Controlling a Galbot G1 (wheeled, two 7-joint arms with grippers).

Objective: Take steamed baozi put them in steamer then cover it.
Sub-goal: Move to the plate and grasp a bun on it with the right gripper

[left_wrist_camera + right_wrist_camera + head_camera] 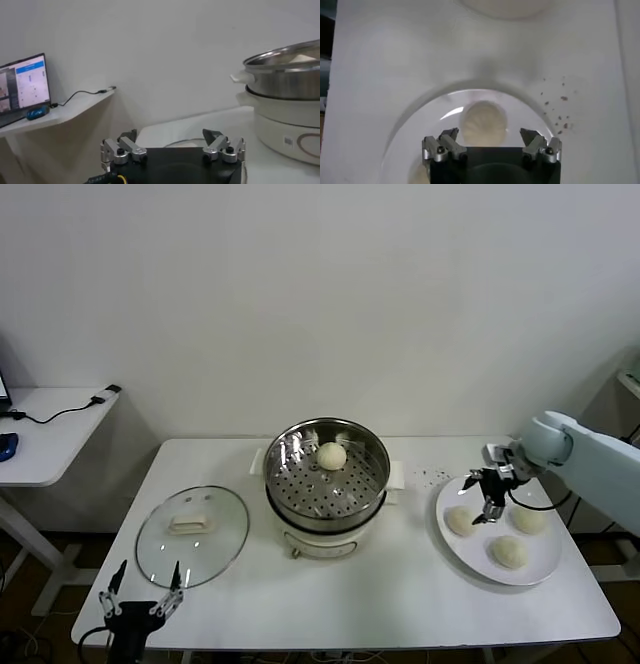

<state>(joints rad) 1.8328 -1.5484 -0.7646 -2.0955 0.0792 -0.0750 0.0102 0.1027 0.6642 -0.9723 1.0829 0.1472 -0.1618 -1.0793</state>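
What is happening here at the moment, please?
The robot is moving buns from a plate into the steamer. One bun already lies on the steamer's tray. The right gripper hangs open above a bun on the plate, where three buns wait. The glass lid lies on the table. The left gripper waits open at the table's front edge.

The setting looks like a robotics lab or test room rather than a home kitchen. A plain white table (400, 604) stands against a bare white wall (320, 294), with cooking gear laid out on it as a staged setup: an electric steamer (326, 484) at the centre, a glass cover (192, 534) to the left and a white plate (545, 569) to the right. On the far left a small white side desk (50, 434) carries a laptop (22, 87) with a lit screen, a cable (60, 412) and a blue mouse (8, 446).
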